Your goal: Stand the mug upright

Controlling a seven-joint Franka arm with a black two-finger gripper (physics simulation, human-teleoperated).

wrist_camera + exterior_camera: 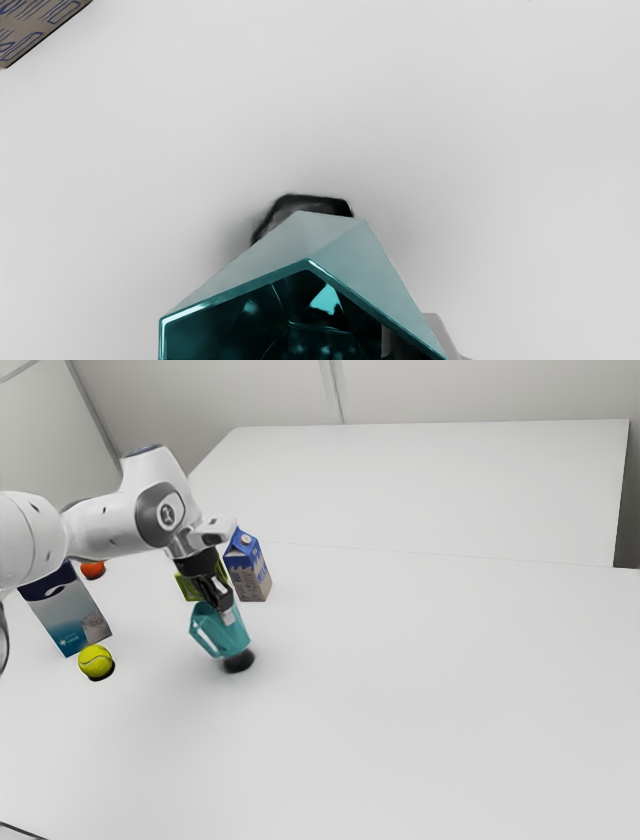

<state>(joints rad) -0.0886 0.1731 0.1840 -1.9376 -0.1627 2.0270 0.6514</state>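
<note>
White is covering the broad table (pixel 420 690), and over it our pale arm (pixel 100 525) is reaching in from the exterior view's left. Near the arm, a tall box (pixel 72 612) is leaning, while a blue-and-brown carton (pixel 249 567) is standing behind our gripper (pixel 227 614).

Just above the tabletop, the teal mug (pixel 218 632) is hanging from that gripper, its mouth facing mostly upward, its body tilting, and a dark shadow (pixel 240 662) is lying beneath its base. We are grasping its wall near the rim: one of the fingers (pixel 440 332) is pressing outside, the other is sitting inside the mouth.

We are judging it stiff and fairly light, perhaps brittle, with glossy facets that are probably offering little friction. A flat facet is likely giving our pads their best seat; a ridge would be inviting a twist. Since we are holding it at one side, its weight may be swinging the base, so we are favouring a steady squeeze, levelling the base, then lowering softly until the table is bearing it.

Smaller still, a yellow ball (pixel 96 661) is resting well apart, and an orange-red round thing (pixel 92 570) is peeping from behind the box.
</note>
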